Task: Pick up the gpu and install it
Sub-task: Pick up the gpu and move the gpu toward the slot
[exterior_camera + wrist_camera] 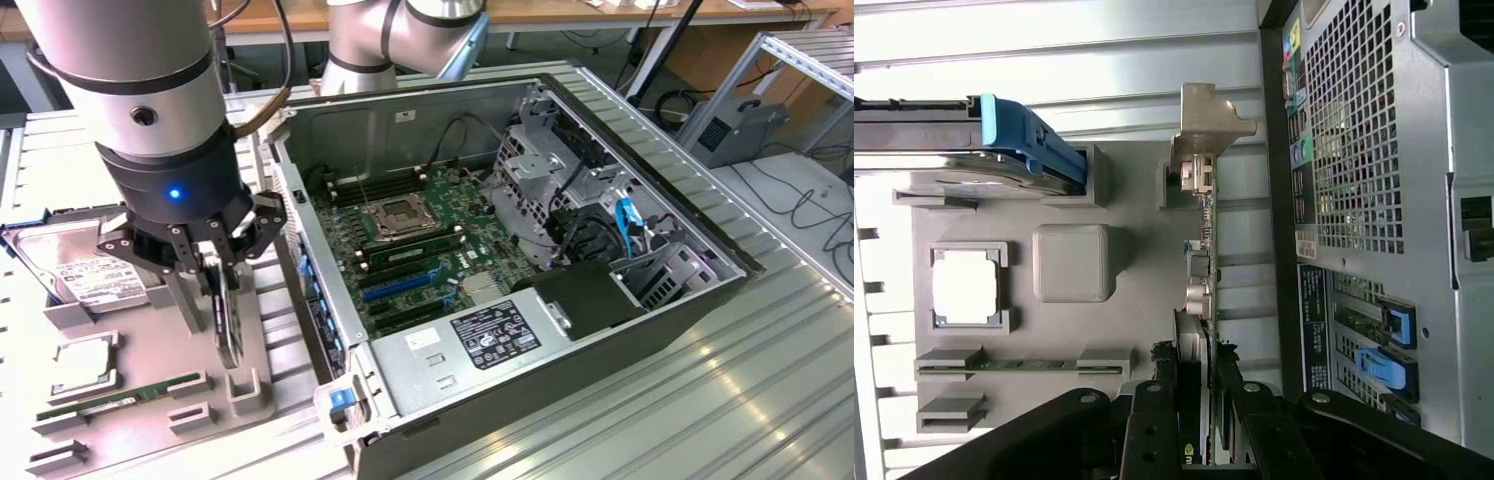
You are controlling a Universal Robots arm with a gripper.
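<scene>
The gripper hangs over the grey fixture tray, at the tray's edge beside the open computer case. Its fingers stand about a third open, one on each face of the gpu, and seem to press against it, though the contact itself is hard to make out. The gpu hangs upright from the gripper, clear of the slotted holders on the tray, outside the case. In the wrist view the card runs edge-on away from the gripper, its silver bracket at the far end. A hard drive and a RAM stick lie elsewhere on the tray.
</scene>
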